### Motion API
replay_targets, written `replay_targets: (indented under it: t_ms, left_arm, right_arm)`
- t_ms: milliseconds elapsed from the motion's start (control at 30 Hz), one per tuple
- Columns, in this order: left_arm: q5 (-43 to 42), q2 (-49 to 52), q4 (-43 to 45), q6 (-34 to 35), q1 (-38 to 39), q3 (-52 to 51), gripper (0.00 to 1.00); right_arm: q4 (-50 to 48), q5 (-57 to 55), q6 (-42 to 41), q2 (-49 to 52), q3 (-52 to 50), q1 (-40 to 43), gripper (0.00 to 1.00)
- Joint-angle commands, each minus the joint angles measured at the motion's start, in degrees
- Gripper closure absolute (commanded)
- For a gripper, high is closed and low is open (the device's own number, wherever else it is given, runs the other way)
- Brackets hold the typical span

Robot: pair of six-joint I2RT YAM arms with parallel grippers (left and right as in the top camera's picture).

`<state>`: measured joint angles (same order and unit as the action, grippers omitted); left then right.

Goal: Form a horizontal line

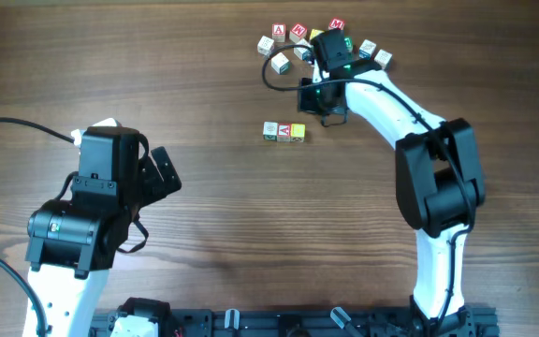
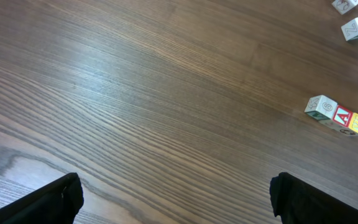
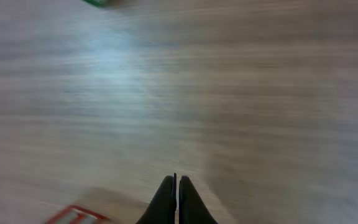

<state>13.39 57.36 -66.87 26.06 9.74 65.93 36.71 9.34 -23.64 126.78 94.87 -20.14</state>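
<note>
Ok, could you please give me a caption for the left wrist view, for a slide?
Row of three letter cubes on the wooden table, seen beyond the open left claw.

Counter (image 2: pixel 135 93) mid-brown wood, darker streaky grain, pale glare patches. Green-marked cube (image 1: pixel 270 131) pale wood, green marks; red-faced cube (image 1: pixel 284 131) pale with white letter on red; yellow cube (image 1: pixel 298 132) yellow. Loose cubes (image 1: pixel 280 32) pale, several with white letters on red faces. Right arm (image 1: pixel 377 101) white with black joints, green lights near the wrist. Left arm (image 1: pixel 59 300) same white and black. Right hand (image 3: pixel 176 182) black.
</note>
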Motion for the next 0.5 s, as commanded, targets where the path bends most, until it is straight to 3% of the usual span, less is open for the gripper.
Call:
replay_targets:
  t_ms: [0,200,467]
  left_arm:
    - [-0.33,-0.2,0.13,0.55,-0.26,-0.04,0.0]
    - [-0.33,-0.2,0.13,0.55,-0.26,-0.04,0.0]
    - [-0.33,-0.2,0.13,0.55,-0.26,-0.04,0.0]
  right_arm:
    - [3.26,-0.39,-0.52,1.25,0.33,0.35,0.96]
    - [10.01,-7.19,-3.41,-1.2,0.33,0.39,0.95]
    - [19.58,-15.45,-3.34,-15.52,0.33,0.39,0.95]
